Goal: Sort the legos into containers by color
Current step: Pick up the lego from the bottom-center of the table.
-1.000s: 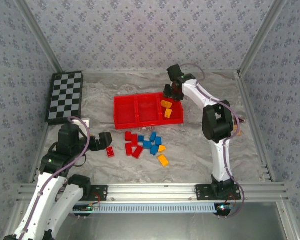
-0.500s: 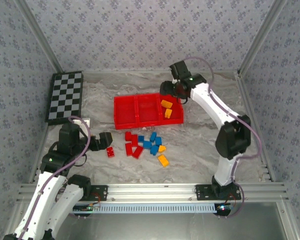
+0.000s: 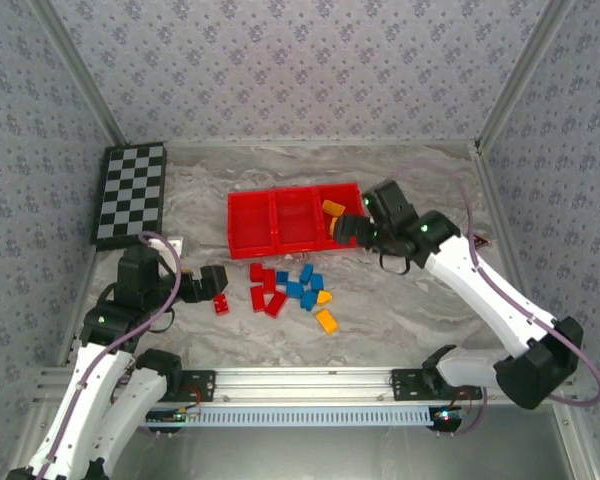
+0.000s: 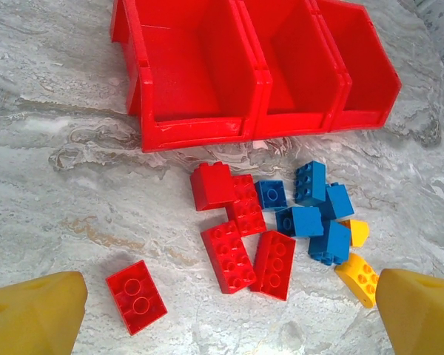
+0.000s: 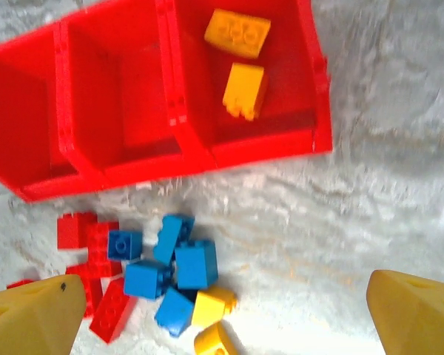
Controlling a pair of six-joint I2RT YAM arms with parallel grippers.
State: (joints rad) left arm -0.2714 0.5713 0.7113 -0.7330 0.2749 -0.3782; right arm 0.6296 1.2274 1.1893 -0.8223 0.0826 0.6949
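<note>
My right gripper (image 3: 348,229) hangs above the near right corner of the red tray (image 3: 250,245). Its yellow fingers (image 5: 33,318) stand wide apart, with nothing between them. Under it, in the right compartment (image 5: 288,89) of the tray, lie two yellow-orange bricks (image 5: 237,33), one just behind the other.

My left gripper (image 3: 210,280) is high over the desk (image 3: 400,300) on the left side. Its fingers also stand wide apart and it holds nothing. Just beside it lies a single red brick (image 4: 136,296), apart from the other bricks.

In front of the tray, between my two grippers, the rest of the legos lie loose on the desk. Four red bricks (image 4: 227,257) are at the left of this group, close together. The blue bricks (image 4: 299,220) are in the middle, some touching each other. Two small yellow-orange pieces (image 4: 359,275) are at the right and near edge of the group. A black-and-white checkerboard (image 3: 130,193) lies at the far left of the desk, well apart from the tray.
</note>
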